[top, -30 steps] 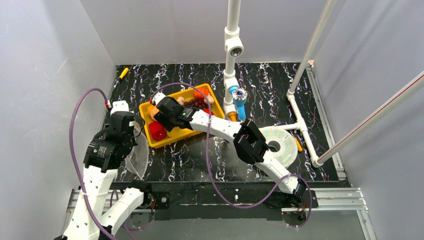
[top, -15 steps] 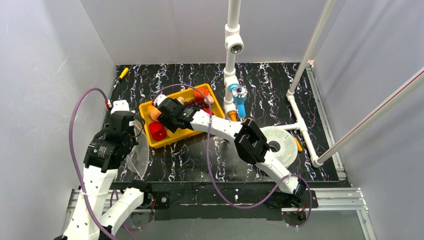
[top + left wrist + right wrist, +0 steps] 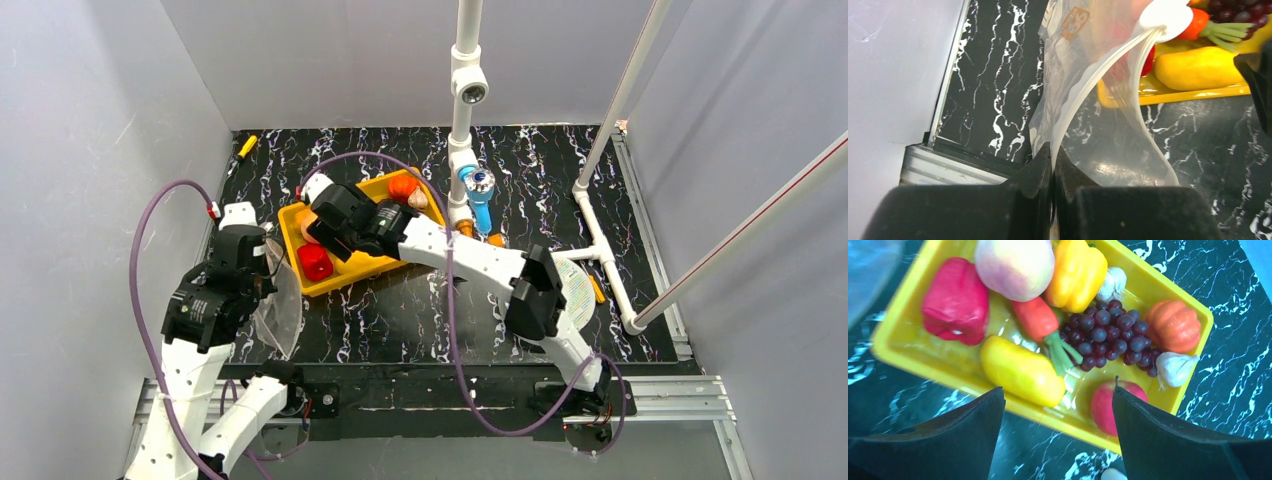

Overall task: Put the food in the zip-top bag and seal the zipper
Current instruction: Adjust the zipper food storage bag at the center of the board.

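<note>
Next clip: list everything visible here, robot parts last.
tray: one, yellow, left of centre
red pepper: one, red, tray
peach: one, pinkish, tray
yellow pepper: one, yellow, tray
carrot: one, orange, tray
grapes: one bunch, purple, tray
pumpkin: one, orange, tray
garlic: two, white, tray
oblong fruit: one, yellow, tray
apple: one, red, tray
zip-top bag: one, clear, left of tray
spool disc: one, white, right side
pipe frame: one, white, far right
left gripper: shut on zip-top bag
right gripper: open above tray
</note>
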You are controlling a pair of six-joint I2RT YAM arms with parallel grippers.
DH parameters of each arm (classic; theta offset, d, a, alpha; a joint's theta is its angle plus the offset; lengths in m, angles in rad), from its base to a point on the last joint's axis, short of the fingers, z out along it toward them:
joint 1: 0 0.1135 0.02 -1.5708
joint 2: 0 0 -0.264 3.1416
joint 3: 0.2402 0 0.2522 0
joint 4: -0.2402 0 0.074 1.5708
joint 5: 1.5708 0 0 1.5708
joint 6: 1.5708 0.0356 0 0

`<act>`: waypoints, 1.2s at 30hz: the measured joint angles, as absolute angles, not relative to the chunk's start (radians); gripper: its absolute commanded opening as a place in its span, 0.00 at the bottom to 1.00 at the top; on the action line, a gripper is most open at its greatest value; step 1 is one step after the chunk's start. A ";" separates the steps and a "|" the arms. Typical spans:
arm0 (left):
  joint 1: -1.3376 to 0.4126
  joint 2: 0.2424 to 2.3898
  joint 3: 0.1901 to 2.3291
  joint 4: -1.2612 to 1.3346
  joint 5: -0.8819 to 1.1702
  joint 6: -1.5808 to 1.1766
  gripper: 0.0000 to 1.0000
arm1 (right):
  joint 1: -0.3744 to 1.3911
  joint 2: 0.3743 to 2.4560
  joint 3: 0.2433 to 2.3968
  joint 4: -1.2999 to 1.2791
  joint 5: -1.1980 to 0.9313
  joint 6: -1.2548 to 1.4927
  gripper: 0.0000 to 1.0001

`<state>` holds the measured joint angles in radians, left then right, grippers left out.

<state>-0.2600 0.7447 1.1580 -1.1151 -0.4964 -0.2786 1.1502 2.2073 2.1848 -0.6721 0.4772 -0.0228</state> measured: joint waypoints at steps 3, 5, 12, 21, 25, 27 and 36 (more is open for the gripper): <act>-0.260 0.745 1.202 -1.134 -0.451 -0.287 0.00 | 1.175 2.133 2.187 -0.716 0.458 0.035 0.87; -0.259 0.747 1.243 -1.152 -0.414 -0.294 0.00 | 1.195 2.081 2.188 -0.741 0.443 0.081 0.88; -0.259 0.752 1.339 -1.197 -0.298 -0.336 0.00 | 1.352 1.929 2.188 -0.767 0.458 0.249 0.86; -0.259 0.736 1.340 -1.212 -0.175 -0.393 0.00 | 1.497 1.794 2.111 -0.722 0.505 0.356 0.76; -0.258 0.721 1.347 -1.212 -0.110 -0.422 0.00 | 1.480 1.797 2.103 -0.704 0.526 0.374 0.68; -0.258 0.717 1.357 -1.212 -0.086 -0.434 0.00 | 1.474 1.803 2.100 -0.697 0.541 0.387 0.66; -0.258 0.679 1.369 -1.190 0.012 -0.487 0.00 | 1.474 1.839 2.050 -0.689 0.579 0.436 0.22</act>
<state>-0.2581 0.6794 1.3694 -1.1903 0.0122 -0.4872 1.4738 1.8389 2.0501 -0.6885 0.5795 0.4361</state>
